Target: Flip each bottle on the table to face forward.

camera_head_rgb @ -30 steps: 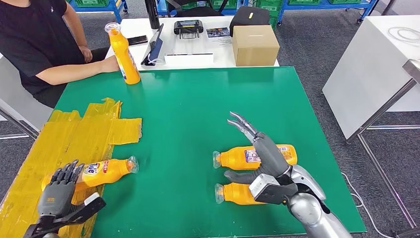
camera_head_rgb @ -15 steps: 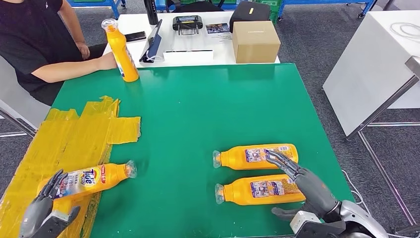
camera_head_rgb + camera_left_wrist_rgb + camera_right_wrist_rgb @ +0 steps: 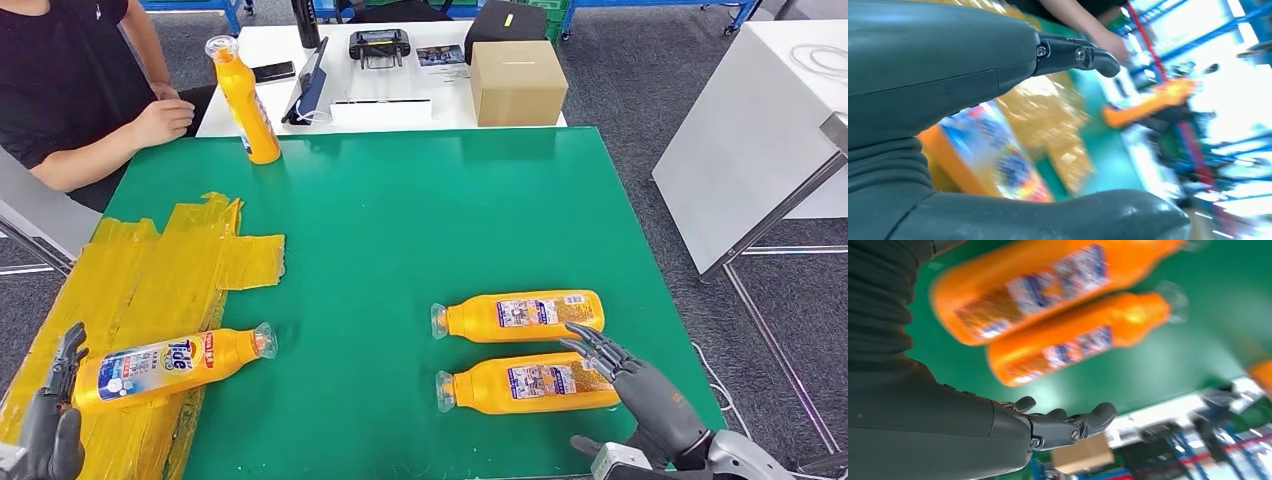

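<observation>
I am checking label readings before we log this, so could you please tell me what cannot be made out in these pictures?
- Small print on the back labels of the two right bottles: too small in the head view, blurred in the right wrist view.
- Left hand: cut off by the head view's lower edge.
- Tide bottle: motion-blurred in the left wrist view, partly behind the hand's cover.
- Right hand: its palm faces away.

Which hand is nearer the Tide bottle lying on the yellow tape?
Left. The left hand sits just beside the Tide bottle's base; the right hand is across the table.
</observation>
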Tool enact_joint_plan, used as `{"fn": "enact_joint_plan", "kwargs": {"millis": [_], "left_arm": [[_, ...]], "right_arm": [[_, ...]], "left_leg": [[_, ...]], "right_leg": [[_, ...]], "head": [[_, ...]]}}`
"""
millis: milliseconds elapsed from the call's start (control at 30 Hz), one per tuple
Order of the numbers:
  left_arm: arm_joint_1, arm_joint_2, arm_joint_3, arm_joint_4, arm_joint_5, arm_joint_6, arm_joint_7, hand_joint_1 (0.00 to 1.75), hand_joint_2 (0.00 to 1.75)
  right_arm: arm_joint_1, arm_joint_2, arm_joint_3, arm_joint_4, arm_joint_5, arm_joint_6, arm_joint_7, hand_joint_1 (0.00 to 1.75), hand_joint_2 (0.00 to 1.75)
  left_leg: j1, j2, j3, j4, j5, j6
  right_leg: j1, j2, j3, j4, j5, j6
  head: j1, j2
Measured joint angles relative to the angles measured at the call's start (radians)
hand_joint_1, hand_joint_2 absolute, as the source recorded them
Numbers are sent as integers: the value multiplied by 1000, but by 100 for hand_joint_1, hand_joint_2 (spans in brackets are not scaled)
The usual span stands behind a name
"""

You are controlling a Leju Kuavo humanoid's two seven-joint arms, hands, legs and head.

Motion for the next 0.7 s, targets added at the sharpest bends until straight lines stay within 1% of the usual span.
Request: {"fn": "enact_joint_plan", "kwargs": {"millis": [33, 133, 233, 333, 400, 533, 700], "left_arm": [[-4, -13, 10, -11, 1, -15, 0, 0, 0], [-17, -44, 22, -28, -29, -19, 0, 0, 0], [-32, -62, 20, -28, -35, -20, 0, 0, 0], [-49, -67, 4, -25, -37, -18, 0, 0, 0], [-57, -67, -11, -21, -36, -15, 0, 0, 0], [-68, -67, -36, -14, -27, -8, 1, 0, 0], [-74, -67, -54, -7, -20, -4, 4, 0, 0]], "right_arm": [[16, -15, -7, -3, 6, -2, 18, 0, 175], [43, -57, -36, -4, 2, 17, 63, 0, 175], [28, -85, -57, 18, -10, 74, 83, 0, 175], [-3, -110, -58, 60, -30, 126, 92, 0, 175], [-18, -127, -56, 84, -39, 142, 97, 0, 175], [-27, -153, -46, 116, -43, 149, 111, 0, 175], [-40, -174, -32, 141, -45, 153, 122, 0, 175]], "left_leg": [[-1, 0, 0, 0, 0, 0], [-2, 1, 0, 0, -1, 1], [-2, 1, 1, 0, 0, 1], [-2, 1, 2, 0, 0, 2], [-2, 1, 2, 0, 0, 2], [-2, 1, 1, 0, 0, 2], [-2, 1, 0, 0, 0, 2]], "right_leg": [[0, 0, 0, 0, 0, 0], [-2, 1, 0, 0, 0, 0], [-2, 1, 0, 0, 1, 1], [-2, 2, 0, 0, 1, 2], [-2, 2, 0, 0, 1, 2], [-2, 2, 0, 0, 1, 2], [-2, 2, -1, 0, 1, 2]], "head": [[0, 0], [0, 0], [0, 0], [0, 0], [0, 0], [0, 0], [0, 0]]}}
